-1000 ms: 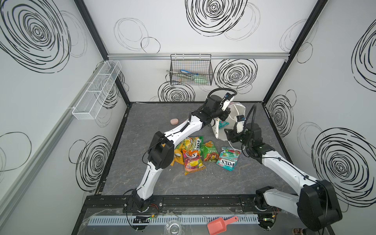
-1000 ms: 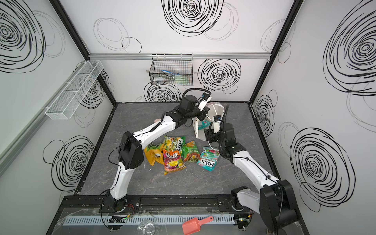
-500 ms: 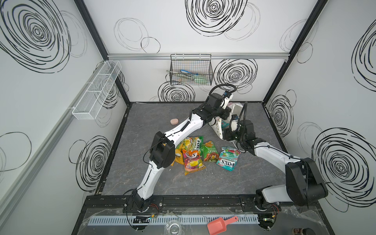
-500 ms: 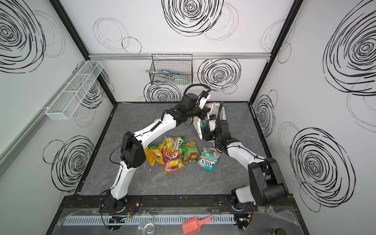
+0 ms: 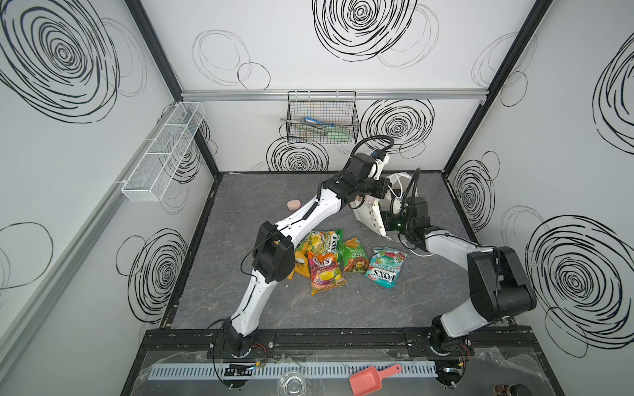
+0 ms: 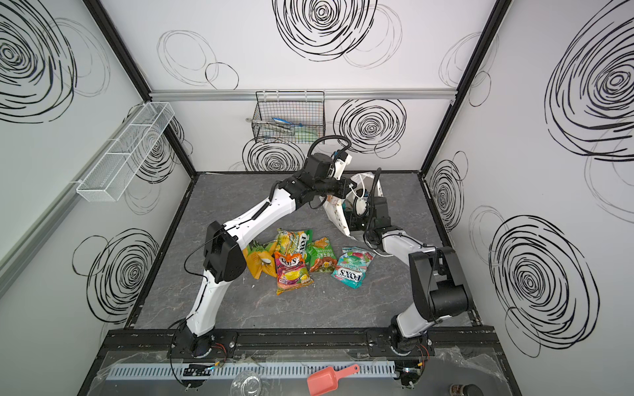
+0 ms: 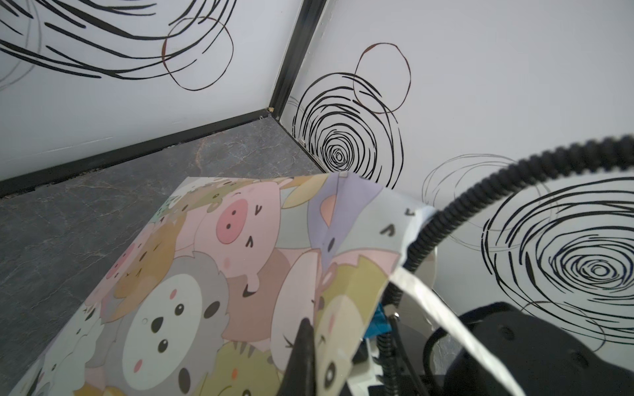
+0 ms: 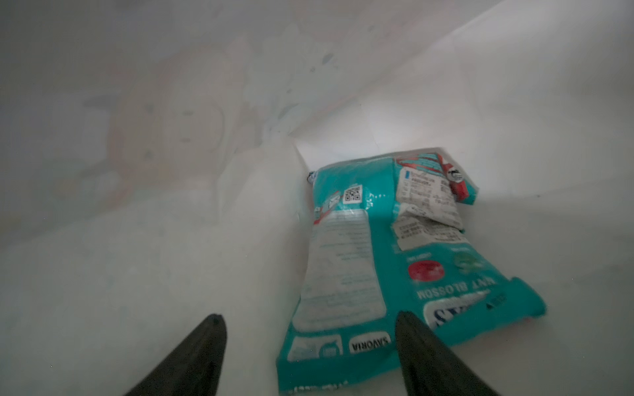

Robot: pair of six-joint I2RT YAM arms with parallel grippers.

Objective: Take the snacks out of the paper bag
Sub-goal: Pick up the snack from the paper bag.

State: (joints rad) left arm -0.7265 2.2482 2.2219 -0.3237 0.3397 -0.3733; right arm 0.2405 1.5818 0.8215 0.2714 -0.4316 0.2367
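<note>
The paper bag (image 5: 368, 216) (image 6: 338, 217) lies tipped at the back right, mouth toward the right arm. My left gripper (image 5: 383, 192) (image 7: 306, 327) is shut on the bag's rim; its animal print (image 7: 192, 291) fills the left wrist view. My right gripper (image 8: 307, 315) is inside the bag, open, its fingers hidden in both top views. A teal snack packet (image 8: 394, 247) lies in the bag just ahead of it, by one finger. Several snacks lie on the table: green-yellow (image 5: 326, 240), red-multicolour (image 5: 324, 272), green (image 5: 353, 257), teal (image 5: 384, 269), orange (image 5: 299, 262).
A pink oval bar (image 5: 294, 204) lies at the back left of the mat. A black wire basket (image 5: 322, 123) hangs on the back wall and a white mesh shelf (image 5: 164, 151) on the left wall. A pink scoop (image 5: 372, 379) lies beyond the front rail.
My right arm has moved from beside the bag into its mouth, and its jaws have opened wider. The left gripper has kept its hold on the rim.
</note>
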